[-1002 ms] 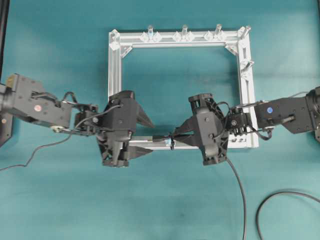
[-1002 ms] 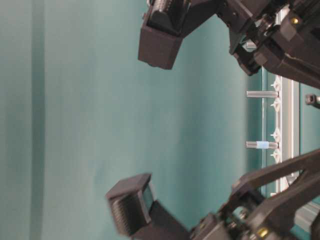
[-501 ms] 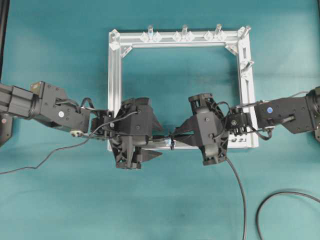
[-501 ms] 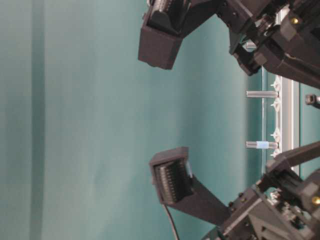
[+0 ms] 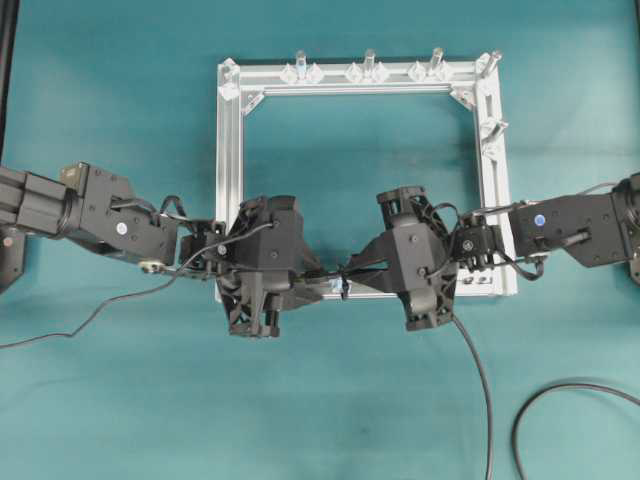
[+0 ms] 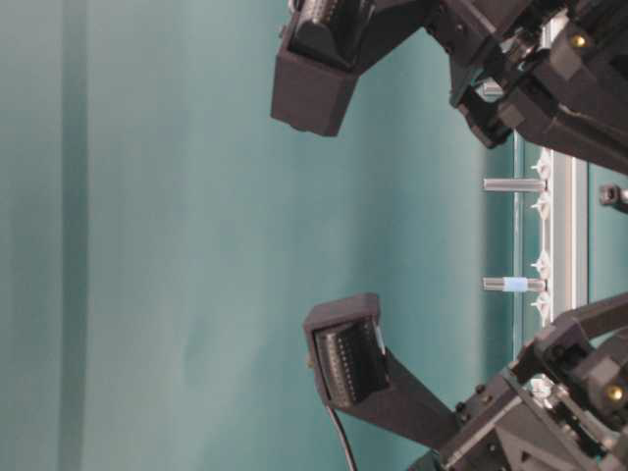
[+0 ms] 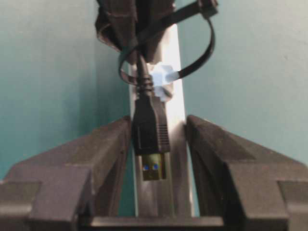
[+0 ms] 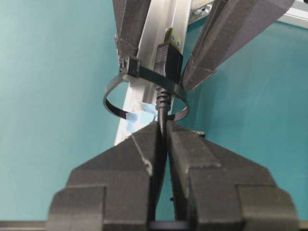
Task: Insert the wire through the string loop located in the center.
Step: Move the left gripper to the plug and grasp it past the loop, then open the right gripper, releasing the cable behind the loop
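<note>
The wire's black plug (image 7: 150, 130), with its yellowish tip, has come through the string loop (image 7: 208, 53) and lies over the silver frame bar (image 7: 177, 159). My left gripper (image 7: 159, 120) straddles the plug: the left finger touches its side and a gap shows before the right finger. My right gripper (image 8: 162, 126) is shut on the wire (image 8: 162, 103) just behind the loop (image 8: 111, 103). In the overhead view both grippers, left (image 5: 318, 285) and right (image 5: 352, 272), meet at the loop on the frame's near bar.
The square silver frame (image 5: 228, 150) carries upright pegs (image 5: 369, 62) on its far bar and right bar. The wire's slack (image 5: 478, 370) trails off the right gripper toward the near edge and curls at bottom right. A grey cord (image 5: 80, 318) runs left from the left arm.
My left arm has moved right to the loop and its jaws have narrowed around the plug. The right gripper has stayed still, holding the wire.
</note>
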Motion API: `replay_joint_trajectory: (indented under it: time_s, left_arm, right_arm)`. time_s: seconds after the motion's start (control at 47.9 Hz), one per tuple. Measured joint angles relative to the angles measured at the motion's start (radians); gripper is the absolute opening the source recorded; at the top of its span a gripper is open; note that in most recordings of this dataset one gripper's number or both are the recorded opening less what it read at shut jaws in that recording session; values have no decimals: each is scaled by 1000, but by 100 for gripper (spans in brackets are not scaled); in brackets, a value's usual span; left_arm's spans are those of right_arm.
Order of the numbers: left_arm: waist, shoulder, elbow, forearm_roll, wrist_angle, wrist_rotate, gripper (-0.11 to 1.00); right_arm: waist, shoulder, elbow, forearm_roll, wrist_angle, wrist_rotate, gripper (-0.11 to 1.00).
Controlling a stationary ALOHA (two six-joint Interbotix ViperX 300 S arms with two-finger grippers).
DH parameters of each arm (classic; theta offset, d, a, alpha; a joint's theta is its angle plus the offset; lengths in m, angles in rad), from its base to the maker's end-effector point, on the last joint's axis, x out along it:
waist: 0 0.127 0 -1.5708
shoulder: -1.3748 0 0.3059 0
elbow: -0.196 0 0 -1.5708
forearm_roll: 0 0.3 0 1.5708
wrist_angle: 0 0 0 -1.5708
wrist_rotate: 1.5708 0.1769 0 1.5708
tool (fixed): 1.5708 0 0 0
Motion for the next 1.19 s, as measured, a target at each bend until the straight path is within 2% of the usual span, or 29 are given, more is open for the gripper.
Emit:
replay_joint_trajectory:
  time_s: [0.251,0.355,1.19]
  left_arm:
    - [0,-20,11,0,2,0,38]
    - [6,-32,14,0,5,0,20]
    - [8,-40,15,0,11,0,20]
  right_arm:
    - [3,0,0,0,0,0,7]
    - [0,0,0,0,2,0,7]
    - [0,-2,-2,-2,34,0,7]
